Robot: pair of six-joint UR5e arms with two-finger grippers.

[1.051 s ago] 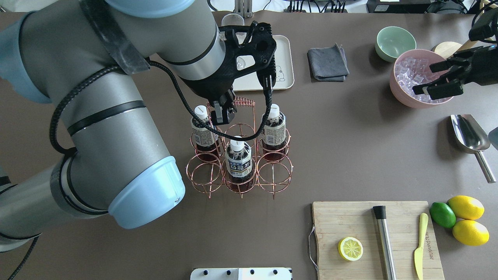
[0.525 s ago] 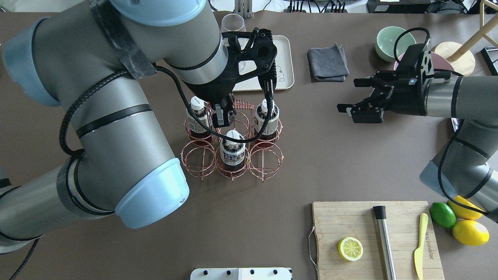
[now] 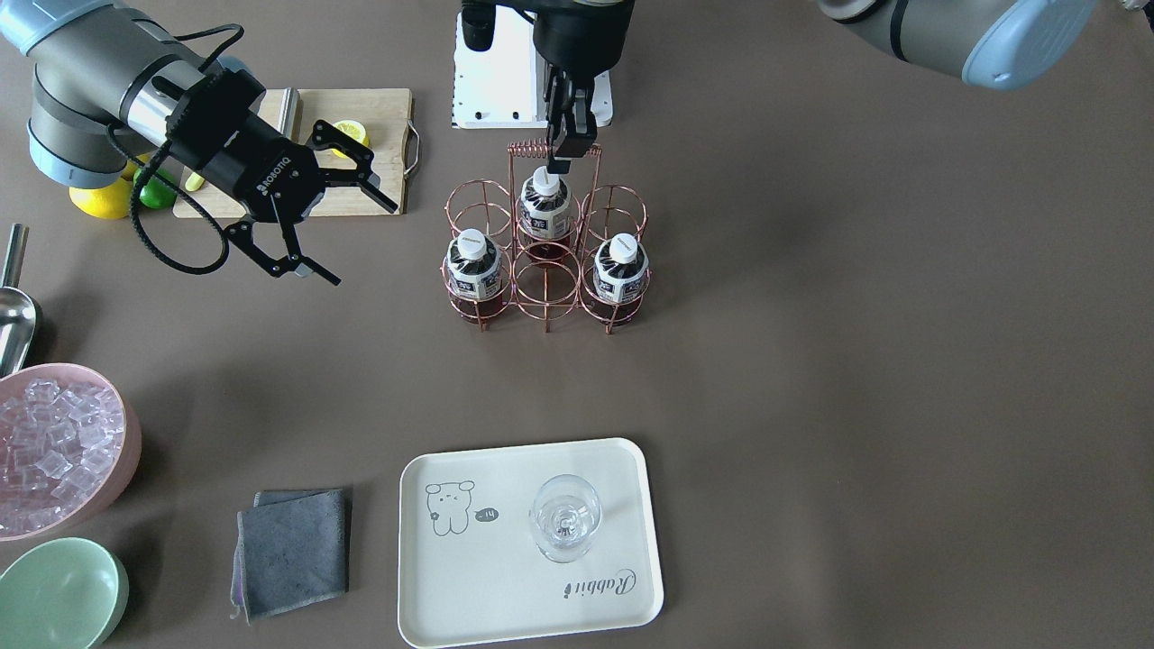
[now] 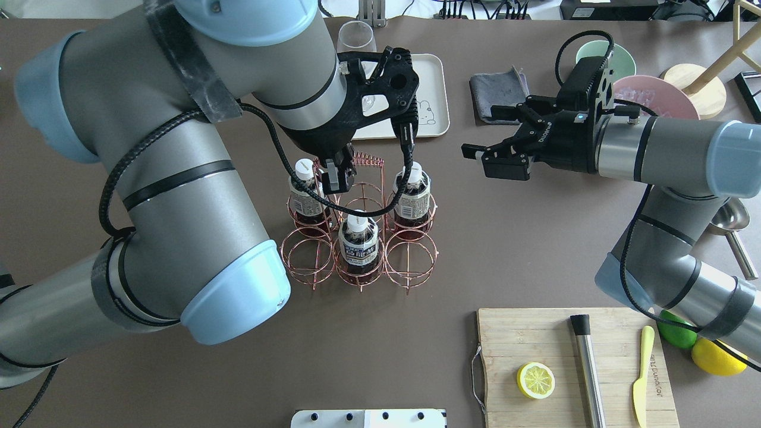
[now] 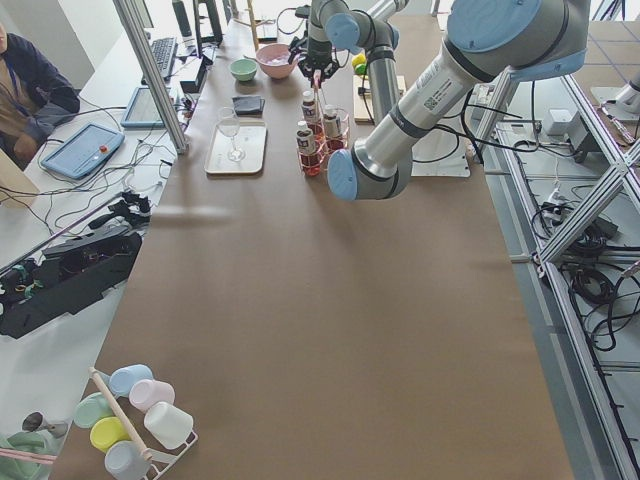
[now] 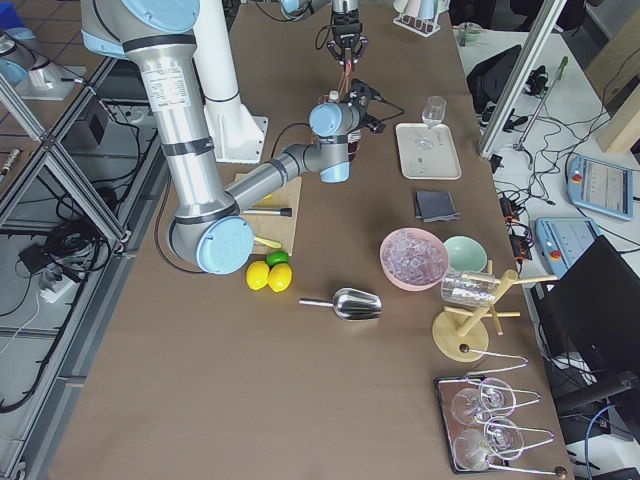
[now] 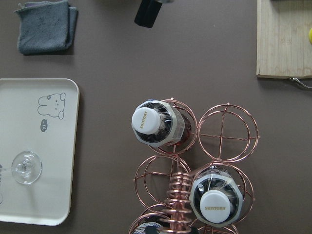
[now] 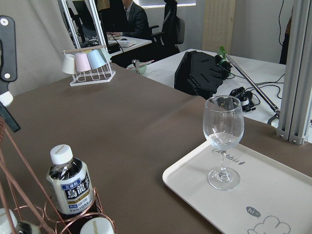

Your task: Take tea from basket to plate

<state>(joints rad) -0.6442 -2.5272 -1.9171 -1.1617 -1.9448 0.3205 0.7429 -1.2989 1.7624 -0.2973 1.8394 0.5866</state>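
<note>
The copper wire basket (image 4: 410, 261) hangs above the table and holds three tea bottles (image 4: 358, 238) (image 4: 304, 190) (image 4: 414, 190); it also shows in the front view (image 3: 545, 279). My left gripper (image 4: 337, 172) is shut on the basket's coiled handle (image 3: 532, 147). My right gripper (image 4: 484, 134) is open and empty, to the right of the basket and apart from it; it also shows in the front view (image 3: 361, 243). The cream plate (image 4: 431, 89) lies beyond the basket with a wine glass (image 3: 564, 518) on it. The left wrist view shows two bottle caps (image 7: 146, 121) from above.
A grey cloth (image 4: 496, 89), a pink bowl of ice (image 3: 54, 451) and a green bowl (image 3: 54, 595) lie right of the plate. A cutting board (image 4: 535, 339) with a lemon half, muddler and knife is front right. A metal scoop (image 3: 13, 315) lies near the bowls.
My right arm has swung in from the pink bowl toward the basket, gripper open. The basket has shifted a little with my left gripper on its handle.
</note>
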